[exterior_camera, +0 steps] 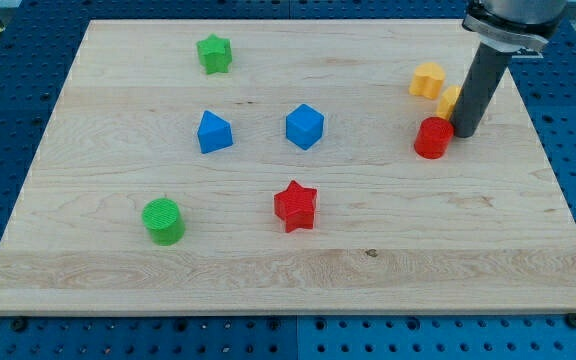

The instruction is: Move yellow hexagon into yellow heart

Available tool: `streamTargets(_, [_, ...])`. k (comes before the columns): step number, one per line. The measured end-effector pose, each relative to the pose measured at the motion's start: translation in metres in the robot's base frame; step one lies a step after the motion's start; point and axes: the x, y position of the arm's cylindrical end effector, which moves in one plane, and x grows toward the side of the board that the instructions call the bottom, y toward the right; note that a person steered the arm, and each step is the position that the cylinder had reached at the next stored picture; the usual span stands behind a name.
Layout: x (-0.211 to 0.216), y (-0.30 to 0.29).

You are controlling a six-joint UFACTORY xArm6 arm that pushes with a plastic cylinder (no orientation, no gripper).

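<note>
Rod dark and straight, coming down from the view's top right, with my tip set on the board close to its right edge. Only a plain rod end here, so neither apart nor together, and clamped on nothing. Just to the view's left of my tip, touching the rod or very nearly: red cylinder, standing upright. Just above my tip, pressed close to the rod's left side and partly hidden behind it: yellow hexagon, with its outline hard to confirm because of the rod. A little more up and left from my tip, just beside the yellow hexagon: yellow heart; touching the hexagon or a hair apart, cannot tell. All other blocks well apart from my tip, toward the view's left. Nearest of these, at about the same height as my tip: blue cube. Further left on the same line: blue block, shape with slanted top, not clear. Below and left of my tip, near the board's middle: red star. Far to the lower left: green cylinder. Far to the upper left, near the board's top edge: green star.
</note>
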Motion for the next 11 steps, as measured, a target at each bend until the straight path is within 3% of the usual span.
streamTargets(2, [0.017,0.015])
streamTargets(7, [-0.023,0.006])
streamTargets(11, [0.004,0.021])
